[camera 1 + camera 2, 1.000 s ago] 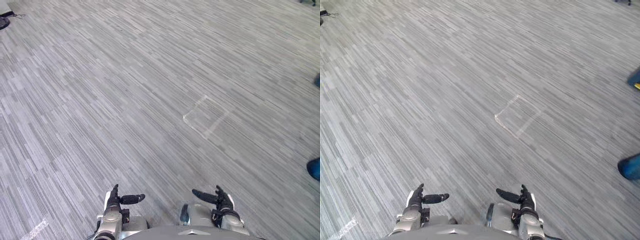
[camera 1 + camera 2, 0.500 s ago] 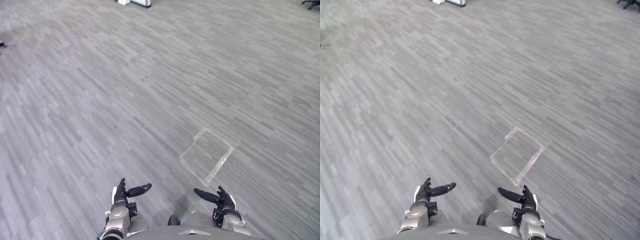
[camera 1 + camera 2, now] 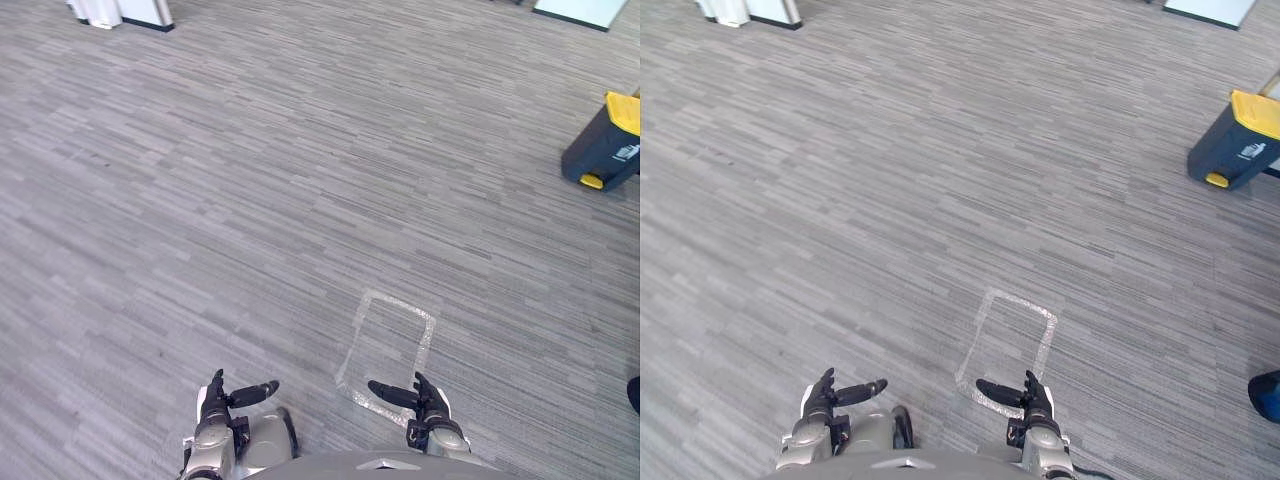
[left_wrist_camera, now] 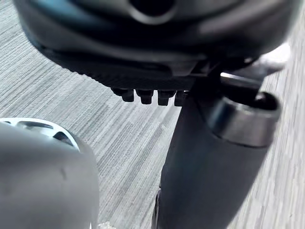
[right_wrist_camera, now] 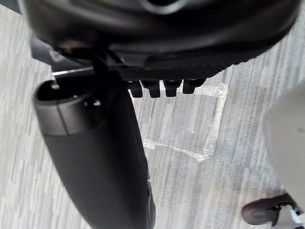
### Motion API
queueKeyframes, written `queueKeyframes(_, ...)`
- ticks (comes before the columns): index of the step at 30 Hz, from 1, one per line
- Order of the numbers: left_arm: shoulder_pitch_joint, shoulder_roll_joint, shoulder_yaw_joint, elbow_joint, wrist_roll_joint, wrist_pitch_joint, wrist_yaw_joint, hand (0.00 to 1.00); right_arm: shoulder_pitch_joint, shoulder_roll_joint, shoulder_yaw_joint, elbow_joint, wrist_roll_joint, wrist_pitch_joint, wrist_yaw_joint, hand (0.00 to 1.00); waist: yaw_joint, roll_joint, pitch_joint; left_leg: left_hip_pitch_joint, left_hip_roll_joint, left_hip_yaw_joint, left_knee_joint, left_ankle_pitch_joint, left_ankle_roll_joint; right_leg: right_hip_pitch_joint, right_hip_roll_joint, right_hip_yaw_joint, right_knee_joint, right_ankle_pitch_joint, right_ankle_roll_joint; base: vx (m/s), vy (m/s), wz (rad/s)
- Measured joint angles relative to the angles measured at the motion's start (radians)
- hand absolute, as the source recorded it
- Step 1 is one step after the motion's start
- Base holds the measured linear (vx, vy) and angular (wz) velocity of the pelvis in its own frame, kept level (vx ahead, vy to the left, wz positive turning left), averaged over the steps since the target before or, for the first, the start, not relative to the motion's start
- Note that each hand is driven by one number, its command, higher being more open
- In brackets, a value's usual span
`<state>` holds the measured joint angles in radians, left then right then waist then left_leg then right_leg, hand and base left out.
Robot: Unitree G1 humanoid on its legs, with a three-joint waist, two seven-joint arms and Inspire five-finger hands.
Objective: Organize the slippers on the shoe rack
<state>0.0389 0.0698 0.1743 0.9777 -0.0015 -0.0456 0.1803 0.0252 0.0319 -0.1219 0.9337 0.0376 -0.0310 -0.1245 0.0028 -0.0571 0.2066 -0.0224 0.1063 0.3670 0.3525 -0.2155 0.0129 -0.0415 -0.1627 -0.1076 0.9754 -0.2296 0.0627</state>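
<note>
Much carpet [image 3: 250, 200]; bin [image 3: 605, 145] far beyond right hand [image 3: 428, 398]

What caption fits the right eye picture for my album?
Left hand and right hand open over carpet, taped square ahead, yellow-lidded bin beyond.

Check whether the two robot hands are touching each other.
Apart. The left eye view shows the left robot hand and the right robot hand, both open, with a wide stretch of carpet between them.
</note>
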Motion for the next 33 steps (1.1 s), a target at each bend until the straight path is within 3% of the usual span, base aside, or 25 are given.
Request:
queueKeyframes(1,0.009,0.001,-0.028,0.009,0.001,0.001,-0.001,1.00,-0.015,-0.011,0.021,-0.007,-0.001,-0.010,0.006,1.00,-0.011,0.027,0.014,0.081,0.015,0.026,-0.057,0.003,-0.004,-0.050,-0.010,-0.072,-0.021,-0.038,-0.055,0.37,0.033,-0.67)
queueKeyframes(3,0.009,0.002,-0.051,0.009,0.001,0.001,-0.004,1.00,-0.028,-0.016,0.036,-0.007,-0.008,-0.018,0.007,1.00,-0.018,0.044,0.020,0.143,0.036,0.060,-0.093,0.005,-0.009,-0.105,-0.013,-0.153,-0.105,-0.062,-0.081,0.37,-0.025,-0.51)
queueKeyframes(5,0.005,0.005,-0.058,0.010,0.003,0.000,-0.007,1.00,-0.041,-0.018,0.056,-0.005,-0.028,-0.022,0.010,1.00,-0.021,0.040,0.014,0.204,0.059,0.105,-0.132,0.007,-0.034,-0.188,-0.031,-0.326,-0.355,-0.040,-0.087,0.67,-0.129,-0.46)
queueKeyframes(6,0.011,0.020,-0.072,0.021,0.009,-0.001,-0.014,1.00,-0.042,-0.025,0.069,0.009,-0.037,-0.021,0.012,1.00,-0.026,0.007,0.005,0.254,0.039,0.121,-0.164,-0.002,-0.091,-0.197,-0.018,-0.408,-0.567,0.170,-0.186,0.40,-0.115,-0.36)
queueKeyframes(7,0.005,0.005,-0.072,0.040,0.012,0.002,-0.015,1.00,-0.048,-0.039,0.069,0.022,-0.039,-0.024,0.012,1.00,-0.025,0.033,0.006,0.272,0.062,0.122,-0.173,-0.008,-0.102,-0.186,0.007,-0.409,-0.564,0.167,-0.174,0.43,-0.127,-0.68)
queueKeyframes(8,0.008,-0.018,-0.073,0.055,0.013,0.004,-0.023,1.00,-0.055,-0.055,0.067,0.025,-0.038,-0.021,0.013,1.00,-0.023,0.064,-0.006,0.278,0.084,0.119,-0.181,0.003,-0.091,-0.184,0.054,-0.386,-0.592,0.154,-0.184,0.43,-0.142,-0.77)
queueKeyframes(10,-0.001,-0.025,-0.080,0.060,0.036,0.005,-0.034,1.00,-0.055,-0.069,0.051,0.031,-0.038,-0.017,0.012,1.00,-0.031,0.079,-0.001,0.289,0.097,0.116,-0.160,0.037,-0.102,-0.180,0.079,-0.362,-0.588,0.123,-0.184,0.55,-0.210,-0.62)
queueKeyframes(12,-0.010,-0.041,-0.066,0.065,0.055,0.004,-0.039,1.00,-0.025,-0.093,0.020,0.052,-0.034,0.007,0.008,1.00,-0.046,0.098,0.008,0.255,0.181,0.085,0.102,0.077,-0.140,-0.068,0.131,-0.345,-0.651,0.099,-0.180,0.54,-0.215,-0.43)
queueKeyframes(13,-0.006,-0.042,-0.054,0.055,0.054,0.003,-0.040,1.00,-0.008,-0.092,0.015,0.037,-0.036,0.010,0.003,1.00,-0.041,0.099,0.008,0.201,0.231,0.047,0.294,0.112,-0.136,-0.013,0.157,-0.318,-0.699,0.099,-0.180,0.35,-0.100,-0.53)
queueKeyframes(15,-0.003,-0.043,-0.031,0.039,0.054,0.001,-0.040,1.00,0.001,-0.087,0.016,0.022,-0.036,0.009,0.004,1.00,-0.040,0.100,0.008,0.112,0.270,0.025,0.512,0.046,-0.136,0.046,0.184,-0.273,-0.747,0.095,-0.186,0.26,-0.007,-0.66)
queueKeyframes(16,-0.001,-0.043,-0.029,0.031,0.054,0.002,-0.040,1.00,0.003,-0.083,0.014,0.022,-0.036,0.010,0.005,1.00,-0.038,0.099,0.008,0.081,0.272,0.025,0.547,0.013,-0.133,0.072,0.191,-0.255,-0.767,0.096,-0.185,0.30,0.040,-0.75)
queueKeyframes(17,0.001,-0.040,-0.031,0.024,0.054,-0.001,-0.040,1.00,0.012,-0.079,0.011,0.022,-0.033,0.010,0.006,1.00,-0.037,0.089,0.007,0.040,0.250,0.028,0.523,-0.030,-0.122,0.110,0.193,-0.223,-0.798,0.099,-0.180,0.19,0.030,-0.71)
queueKeyframes(20,0.006,-0.042,-0.027,0.009,0.053,-0.010,-0.039,1.00,0.015,-0.079,0.004,0.023,-0.035,0.013,0.004,1.00,-0.026,0.089,0.005,-0.062,0.165,-0.037,0.322,-0.070,-0.106,0.155,0.191,-0.129,-0.830,0.099,-0.167,0.24,0.124,-1.00)
queueKeyframes(22,0.010,-0.056,0.000,-0.015,0.050,-0.013,-0.036,1.00,0.023,-0.075,0.000,0.023,-0.035,0.014,0.002,1.00,-0.006,0.081,0.009,-0.122,0.056,-0.219,0.119,-0.058,-0.109,0.172,0.168,-0.033,-0.828,0.089,-0.136,0.25,0.184,-1.25)
queueKeyframes(24,0.017,-0.063,0.000,-0.014,0.047,-0.019,-0.033,1.00,0.033,-0.079,-0.009,0.022,-0.036,0.013,-0.001,1.00,-0.007,0.093,0.002,-0.123,0.012,-0.339,-0.017,0.015,-0.108,0.185,0.167,0.026,-0.826,0.073,-0.100,0.21,0.203,-1.02)
queueKeyframes(25,0.025,-0.071,0.000,-0.012,0.041,-0.019,-0.033,1.00,0.039,-0.085,-0.013,0.022,-0.035,0.013,-0.005,1.00,-0.006,0.108,-0.007,-0.113,0.012,-0.362,-0.031,0.120,-0.107,0.186,0.175,0.062,-0.817,0.061,-0.081,0.35,0.335,-1.05)
queueKeyframes(26,0.024,-0.060,0.008,-0.010,0.032,-0.018,-0.035,1.00,0.039,-0.071,-0.014,0.025,-0.035,0.014,-0.012,1.00,-0.007,0.092,-0.015,-0.098,0.005,-0.337,-0.023,0.130,-0.090,0.187,0.157,0.098,-0.806,0.048,-0.059,0.31,0.279,-0.98)
queueKeyframes(27,0.025,-0.048,0.008,-0.012,0.032,-0.018,-0.032,1.00,0.050,-0.057,-0.015,0.016,-0.035,0.012,-0.012,1.00,-0.009,0.065,-0.026,-0.083,-0.004,-0.297,-0.038,0.112,-0.078,0.178,0.138,0.112,-0.800,0.039,-0.042,0.28,0.240,-0.97)
queueKeyframes(29,0.026,-0.032,0.008,-0.011,0.032,-0.012,-0.035,1.00,0.061,-0.037,-0.014,0.016,-0.036,0.011,-0.009,1.00,-0.003,0.039,-0.035,-0.056,-0.008,-0.223,-0.029,0.070,-0.061,0.163,0.112,0.160,-0.769,0.023,-0.018,0.21,0.183,-0.93)
queueKeyframes(32,0.032,-0.028,0.007,0.005,0.032,-0.009,-0.036,1.00,0.063,-0.034,-0.014,0.015,-0.036,0.010,-0.005,1.00,-0.003,0.034,-0.039,0.045,-0.007,-0.095,-0.065,0.033,-0.044,0.106,0.086,0.169,-0.619,-0.003,0.023,0.18,0.200,-1.33)
queueKeyframes(33,0.029,-0.024,-0.004,0.024,0.032,-0.009,-0.036,1.00,0.053,-0.039,-0.013,0.022,-0.036,0.008,-0.005,1.00,-0.008,0.036,-0.039,0.099,-0.006,-0.023,-0.106,0.033,-0.040,0.047,0.062,0.107,-0.505,-0.009,0.045,0.12,0.156,-1.16)
